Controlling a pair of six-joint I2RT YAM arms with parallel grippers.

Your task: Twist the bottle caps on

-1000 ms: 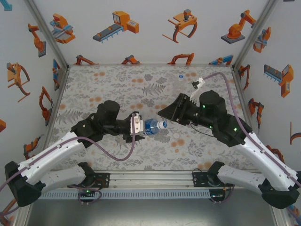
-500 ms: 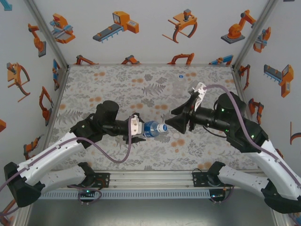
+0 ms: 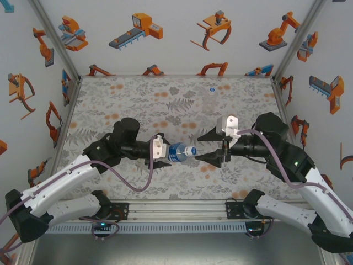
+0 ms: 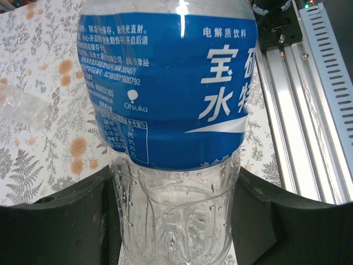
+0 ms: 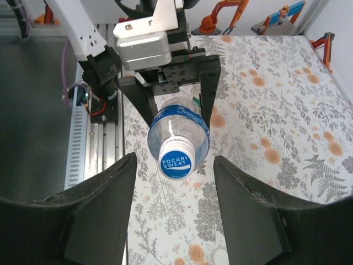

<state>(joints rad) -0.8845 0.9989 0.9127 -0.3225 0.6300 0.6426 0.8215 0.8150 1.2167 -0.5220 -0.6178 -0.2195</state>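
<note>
My left gripper (image 3: 167, 153) (image 4: 176, 215) is shut on the lower body of a clear bottle (image 3: 179, 151) (image 4: 165, 83) with a blue label. It holds the bottle lying level above the table, neck pointing right. A white cap with a blue printed top (image 3: 192, 150) (image 5: 177, 157) sits on the bottle's neck. My right gripper (image 3: 199, 148) (image 5: 174, 182) faces the cap head-on and is open, its fingertips just short of the cap and on either side of its line. A second clear bottle (image 3: 212, 99) (image 4: 22, 107) stands further back.
A small white round cap (image 5: 219, 255) lies on the floral table (image 3: 138, 105) under my right gripper. The metal rail (image 3: 176, 212) runs along the near edge. Walls close in the left, right and back sides.
My right gripper has swung up and towards the near edge, rolled its wrist and lined up with the capped neck, its jaws a little wider. The left gripper and bottle have stayed put.
</note>
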